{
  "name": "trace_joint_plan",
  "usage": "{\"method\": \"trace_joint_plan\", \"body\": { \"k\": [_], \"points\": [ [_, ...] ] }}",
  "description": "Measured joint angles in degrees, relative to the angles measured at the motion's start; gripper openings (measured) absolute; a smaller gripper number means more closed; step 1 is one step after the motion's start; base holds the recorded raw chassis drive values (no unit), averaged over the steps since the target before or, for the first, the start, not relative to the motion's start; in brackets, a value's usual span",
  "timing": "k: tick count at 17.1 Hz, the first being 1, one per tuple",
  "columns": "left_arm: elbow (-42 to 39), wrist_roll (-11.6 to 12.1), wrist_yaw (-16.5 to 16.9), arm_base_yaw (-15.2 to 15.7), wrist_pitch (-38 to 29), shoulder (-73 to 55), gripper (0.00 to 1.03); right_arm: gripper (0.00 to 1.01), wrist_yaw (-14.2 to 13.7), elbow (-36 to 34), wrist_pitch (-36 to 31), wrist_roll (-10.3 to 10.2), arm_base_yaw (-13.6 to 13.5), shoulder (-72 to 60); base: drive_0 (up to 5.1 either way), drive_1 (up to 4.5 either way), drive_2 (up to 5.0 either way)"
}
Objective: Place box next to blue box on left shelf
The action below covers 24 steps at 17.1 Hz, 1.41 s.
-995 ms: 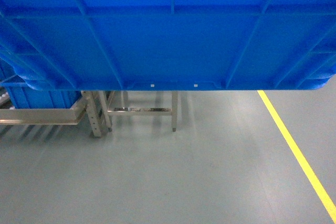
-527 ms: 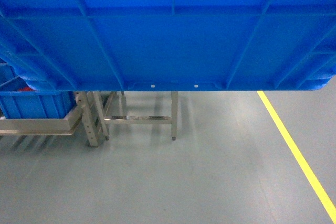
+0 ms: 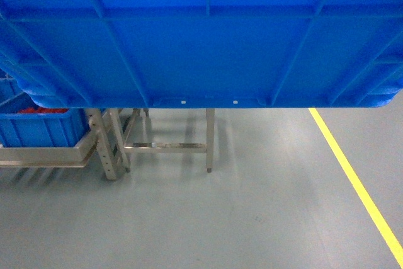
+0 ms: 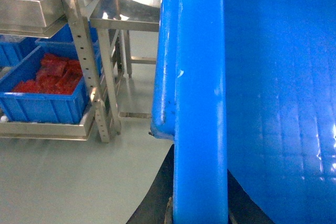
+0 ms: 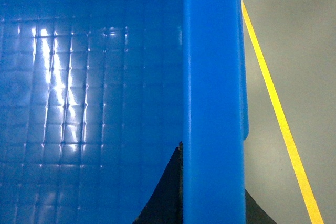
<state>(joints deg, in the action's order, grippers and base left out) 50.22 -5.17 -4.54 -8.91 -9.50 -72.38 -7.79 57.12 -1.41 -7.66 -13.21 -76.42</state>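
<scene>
The box (image 3: pixel 201 42), a large bright blue ribbed crate, is held up in front of me and fills the top half of the head view. My left gripper (image 4: pixel 201 208) is shut on its left rim (image 4: pixel 199 103), one black finger (image 4: pixel 157 198) on each side. My right gripper (image 5: pixel 212 192) is shut on the right rim (image 5: pixel 212 77) in the same way. The left shelf (image 3: pixel 44 155), a grey metal rack, stands at the lower left. On its low level sits a blue box (image 3: pixel 38 127) with red contents (image 4: pixel 50 74). The crate hides both grippers in the head view.
A steel table (image 3: pixel 170 146) stands just right of the rack's perforated post (image 4: pixel 86 61). The rack's upper level (image 4: pixel 31 11) juts out above the blue box (image 4: pixel 44 98). A yellow floor line (image 3: pixel 356 181) runs along the right over grey floor.
In the head view the rack, blue box and steel table have slid lower, and more of the blue box with its red contents shows. The held crate sits the same in view.
</scene>
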Motion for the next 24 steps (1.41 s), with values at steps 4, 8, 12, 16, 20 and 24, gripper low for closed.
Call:
{"method": "trace_joint_plan", "body": {
  "k": [4,8,12,16,20,24],
  "points": [
    [0.00,0.00,0.00,0.00,0.09,0.00,0.06,0.07,-0.02,0.02,0.09,0.00,0.00,0.00,0.0,4.22,-4.1],
    [0.02,0.20,-0.11,-0.02,-0.04,0.00,0.06,0.07,0.07,0.00,0.02,-0.24,0.02,-0.28,0.0,2.11,-2.1],
    [0.00,0.17,-0.07,-0.02,0.02,0.00,0.06,0.07,0.07,0.00,0.02,-0.20,0.02,-0.24,0.0,0.00,0.0],
    [0.02,0.20,-0.09,-0.02,-0.04,0.00,0.06,0.07,0.07,0.00,-0.04,-0.22,0.02,-0.22,0.0,0.00,0.0],
    [0.02,0.13,-0.09,-0.02,-0.04,0.00,0.06,0.07,0.07,0.00,-0.15,-0.15,0.02,-0.22,-2.5,1.19,1.2],
    [0.02,0.13,-0.07,-0.02,0.07,0.00,0.06,0.07,0.07,-0.04,-0.11,-0.13,0.02,-0.17,-5.1,2.35,2.4]
  ]
}}
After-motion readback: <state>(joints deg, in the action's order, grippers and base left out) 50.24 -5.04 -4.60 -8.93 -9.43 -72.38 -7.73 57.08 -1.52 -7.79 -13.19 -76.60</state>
